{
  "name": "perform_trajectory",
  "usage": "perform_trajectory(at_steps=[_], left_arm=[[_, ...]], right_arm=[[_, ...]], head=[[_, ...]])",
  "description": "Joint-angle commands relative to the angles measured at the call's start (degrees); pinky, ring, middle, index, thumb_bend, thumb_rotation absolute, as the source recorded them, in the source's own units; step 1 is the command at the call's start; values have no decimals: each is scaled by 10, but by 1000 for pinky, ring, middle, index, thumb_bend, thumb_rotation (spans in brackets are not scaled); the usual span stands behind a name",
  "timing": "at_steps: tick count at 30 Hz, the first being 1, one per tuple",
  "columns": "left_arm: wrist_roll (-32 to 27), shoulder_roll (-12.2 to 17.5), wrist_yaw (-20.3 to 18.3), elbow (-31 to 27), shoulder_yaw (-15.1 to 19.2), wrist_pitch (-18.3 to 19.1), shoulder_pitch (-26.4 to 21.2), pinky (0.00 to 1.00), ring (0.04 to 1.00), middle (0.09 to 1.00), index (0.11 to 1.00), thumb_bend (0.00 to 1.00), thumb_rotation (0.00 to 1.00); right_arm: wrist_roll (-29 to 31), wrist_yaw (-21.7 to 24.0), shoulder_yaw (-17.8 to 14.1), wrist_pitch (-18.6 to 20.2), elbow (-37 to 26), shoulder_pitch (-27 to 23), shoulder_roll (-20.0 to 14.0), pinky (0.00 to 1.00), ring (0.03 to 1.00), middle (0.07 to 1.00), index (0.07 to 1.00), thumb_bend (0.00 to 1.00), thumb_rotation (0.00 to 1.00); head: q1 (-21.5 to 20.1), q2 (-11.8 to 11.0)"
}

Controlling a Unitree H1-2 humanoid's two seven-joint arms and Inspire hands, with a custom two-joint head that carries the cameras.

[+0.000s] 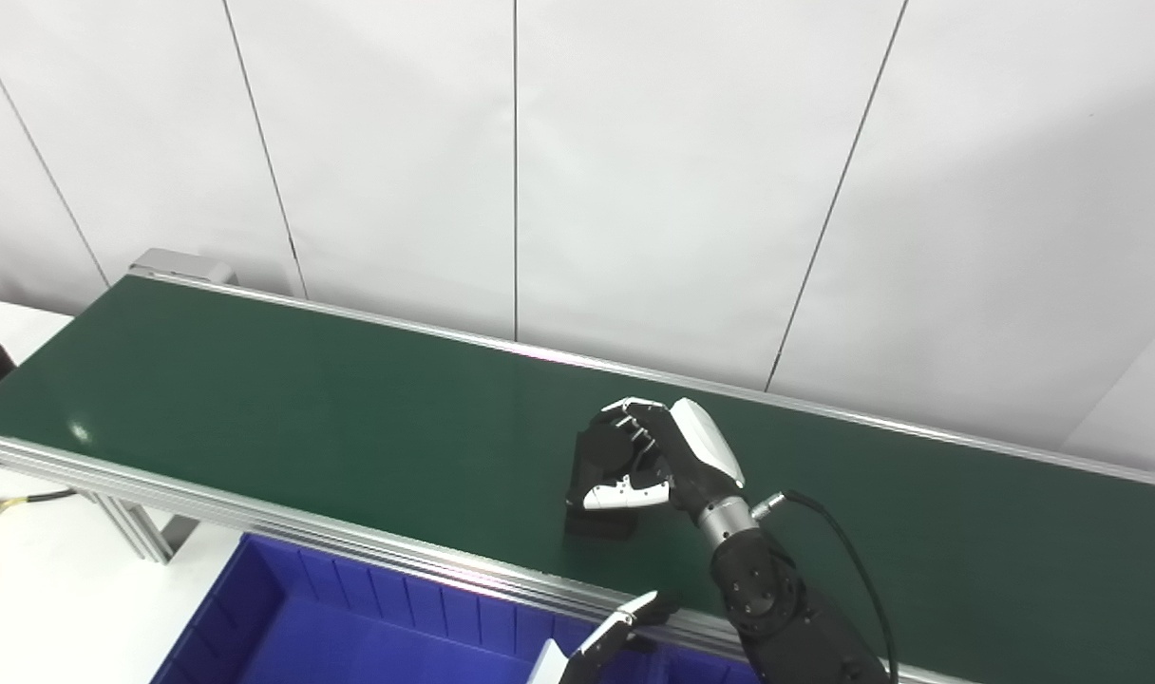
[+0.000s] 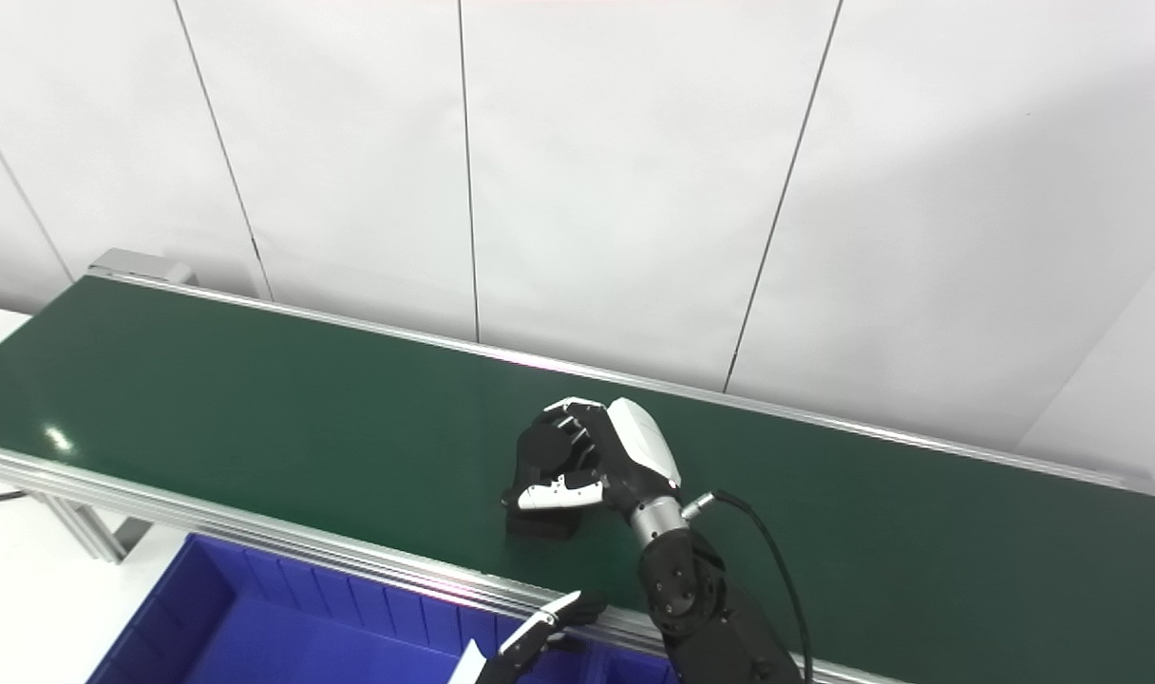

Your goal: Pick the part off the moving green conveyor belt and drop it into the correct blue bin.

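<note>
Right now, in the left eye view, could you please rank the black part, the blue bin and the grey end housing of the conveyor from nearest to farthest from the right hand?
1. The black part: inside the right hand, fingers curled round it on the belt.
2. The blue bin: lower left, below the belt's near rail.
3. The grey end housing: far left, at the belt's far corner.

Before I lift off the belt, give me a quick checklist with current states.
1. Right hand closed around the black part: ok, fingers and thumb wrap it.
2. Part clear of the green belt: not ok, its base seems to rest on the belt.
3. Blue bin in view below the belt's near rail: ok.
4. Correct bin confirmed: cannot tell.
5. Left hand out of the lift path: ok, low beside the bin.
</note>
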Motion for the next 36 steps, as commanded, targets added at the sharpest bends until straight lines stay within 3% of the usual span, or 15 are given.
perform_trajectory(at_steps=[1,2,4,9,11,18,22,30,36], left_arm=[[6,-37,5,-24,-18,-24,18,714,824,842,841,847,905],[7,-37,5,-24,-18,-24,18,712,823,842,843,846,906],[4,-37,3,-25,-18,-24,18,716,825,842,843,843,904],[3,-34,5,-23,-20,-24,15,716,824,841,839,837,900],[5,-32,8,-22,-20,-24,13,714,817,839,839,829,903],[2,-33,6,-20,-18,-24,13,707,825,838,839,835,896],[3,-34,14,-17,-19,-24,9,707,822,834,838,837,896],[-12,-34,-17,-26,2,-24,15,756,854,855,860,889,922],[-27,-22,-39,-42,20,-24,21,791,876,871,886,873,954]], right_arm=[[3,-14,-1,-3,-15,-18,12,348,417,473,571,674,99],[3,-15,-2,-4,-14,-18,12,316,374,442,547,552,21],[2,-22,-2,-6,-14,-17,13,287,343,431,540,533,8],[-7,-25,3,11,-23,-17,10,241,296,410,528,519,0],[-9,-25,4,9,-26,-17,9,229,280,459,493,526,0],[-13,-33,7,-14,-40,-14,0,243,299,406,522,520,0],[-20,-43,13,-48,-62,-7,-17,259,311,411,519,521,0],[3,-19,-14,-33,-184,37,-47,218,279,401,514,520,0],[15,1,-39,-11,-283,72,-62,228,300,410,526,518,0]], head=[[1,1],[1,1],[0,2],[-3,1],[-4,1],[-8,0],[-12,1],[-67,8],[-148,18]])
